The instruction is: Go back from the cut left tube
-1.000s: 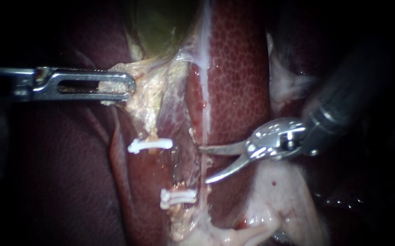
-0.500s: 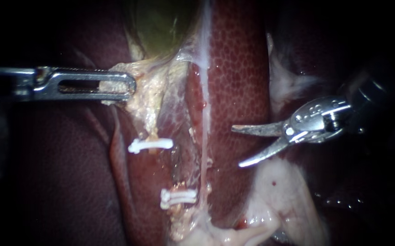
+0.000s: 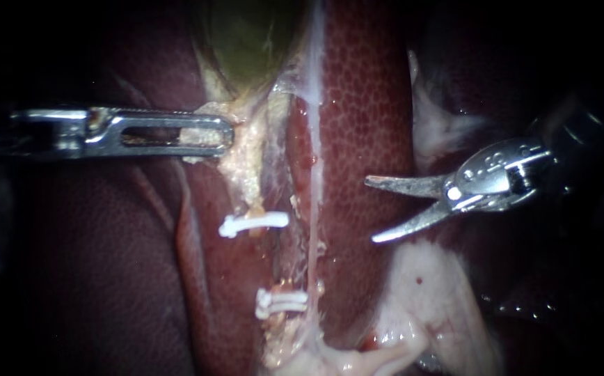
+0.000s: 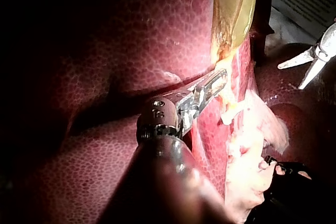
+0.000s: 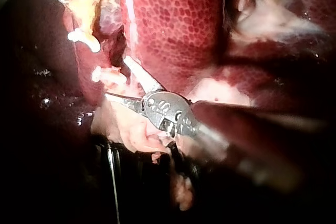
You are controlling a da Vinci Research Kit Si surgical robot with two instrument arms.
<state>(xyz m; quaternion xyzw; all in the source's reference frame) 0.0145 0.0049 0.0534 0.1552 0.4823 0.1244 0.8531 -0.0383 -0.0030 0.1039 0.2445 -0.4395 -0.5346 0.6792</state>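
Note:
My left instrument (image 3: 222, 134) comes in level from the left, its slotted jaws shut on the yellowish tissue below the green gallbladder (image 3: 246, 35). Beneath that grip a white clip (image 3: 253, 223) sits on the upper stump of the cut left tube. Two more white clips (image 3: 281, 301) sit on the lower stump, with a gap between the stumps. My right instrument (image 3: 371, 211) has two curved blades standing open, holding nothing, over the liver (image 3: 364, 104) to the right of a thin pale strand (image 3: 314, 237). The left wrist view shows the left instrument (image 4: 212, 85) gripping and the right instrument (image 4: 290, 77) open beyond it.
Pale pink fatty tissue (image 3: 427, 299) lies under the right instrument and more of it (image 3: 434, 118) above. Dark liver (image 3: 93, 264) fills the left side. In the right wrist view the open blades of the right instrument (image 5: 116, 77) hover beside the clipped stump (image 5: 84, 40).
The right instrument has drawn back to the right, away from the thin strand, blades still open. The left instrument has shifted right, carrying the gripped tissue and upper clip with it.

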